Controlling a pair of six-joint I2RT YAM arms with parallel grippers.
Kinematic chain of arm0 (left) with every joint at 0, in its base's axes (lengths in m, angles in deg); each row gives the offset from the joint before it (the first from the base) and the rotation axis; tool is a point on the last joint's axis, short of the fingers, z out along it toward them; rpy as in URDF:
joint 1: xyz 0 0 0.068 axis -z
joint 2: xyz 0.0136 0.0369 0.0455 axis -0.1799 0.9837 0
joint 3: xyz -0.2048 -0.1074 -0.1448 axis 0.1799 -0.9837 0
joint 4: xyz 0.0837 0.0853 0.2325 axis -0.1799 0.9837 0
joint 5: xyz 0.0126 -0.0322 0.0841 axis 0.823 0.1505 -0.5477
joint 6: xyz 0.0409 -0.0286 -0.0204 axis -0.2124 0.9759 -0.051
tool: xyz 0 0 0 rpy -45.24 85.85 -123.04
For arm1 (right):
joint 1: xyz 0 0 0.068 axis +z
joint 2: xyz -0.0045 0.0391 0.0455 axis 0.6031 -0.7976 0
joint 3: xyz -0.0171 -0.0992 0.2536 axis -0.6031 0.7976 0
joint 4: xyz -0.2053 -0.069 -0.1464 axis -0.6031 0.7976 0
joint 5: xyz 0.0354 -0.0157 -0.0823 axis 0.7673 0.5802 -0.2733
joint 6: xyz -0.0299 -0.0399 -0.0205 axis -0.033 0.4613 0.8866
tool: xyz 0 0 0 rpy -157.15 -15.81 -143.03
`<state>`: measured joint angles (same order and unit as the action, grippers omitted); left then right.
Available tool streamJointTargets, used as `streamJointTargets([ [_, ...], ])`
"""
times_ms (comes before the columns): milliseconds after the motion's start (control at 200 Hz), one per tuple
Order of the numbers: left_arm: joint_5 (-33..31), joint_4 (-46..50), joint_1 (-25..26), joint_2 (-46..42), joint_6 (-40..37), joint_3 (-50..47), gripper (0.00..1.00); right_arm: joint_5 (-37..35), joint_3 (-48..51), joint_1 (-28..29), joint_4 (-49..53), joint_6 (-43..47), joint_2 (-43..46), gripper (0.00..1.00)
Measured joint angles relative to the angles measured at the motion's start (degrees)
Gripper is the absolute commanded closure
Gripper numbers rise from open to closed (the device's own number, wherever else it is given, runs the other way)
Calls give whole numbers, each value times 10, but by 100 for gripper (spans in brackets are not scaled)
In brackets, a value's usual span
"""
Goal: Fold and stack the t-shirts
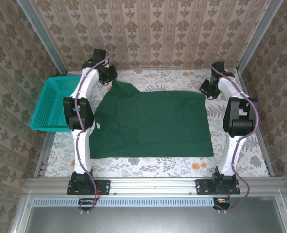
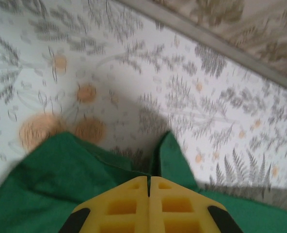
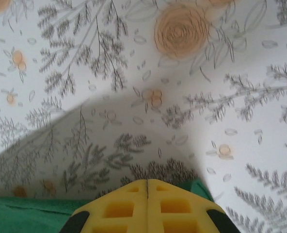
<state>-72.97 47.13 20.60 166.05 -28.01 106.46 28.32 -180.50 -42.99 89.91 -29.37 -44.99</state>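
Top external is showing the soft green t-shirt (image 1: 153,124) lying flat on the flowered table (image 1: 158,167), its long axis running left to right, with an arm reaching each far corner. Left wrist: the left gripper (image 2: 149,178) is pinching a raised fold, its yellow fingers pressed together. Right wrist: the right gripper (image 3: 148,181) is sitting closed likewise, probably nipping the corner.

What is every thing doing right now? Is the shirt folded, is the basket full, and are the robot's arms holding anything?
dark green cotton t-shirt, spread out flat on the floral-patterned table, not folded yet.
teal plastic mesh basket, upright at the table's left edge, looks empty.
left end effector, shut, pinching a raised bit of the t-shirt.
right end effector, shut at the t-shirt's corner; whether it grips the cloth is unclear.
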Motion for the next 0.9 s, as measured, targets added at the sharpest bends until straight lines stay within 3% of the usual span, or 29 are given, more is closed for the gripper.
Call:
streamJointTargets([
  [460,-24,-11,14,-260,-45,-275,100,22,118,0,-16,36,81,100],
  [895,-13,-18,10,-370,-65,-443,100,23,177,-8,-17,58,114,100],
])
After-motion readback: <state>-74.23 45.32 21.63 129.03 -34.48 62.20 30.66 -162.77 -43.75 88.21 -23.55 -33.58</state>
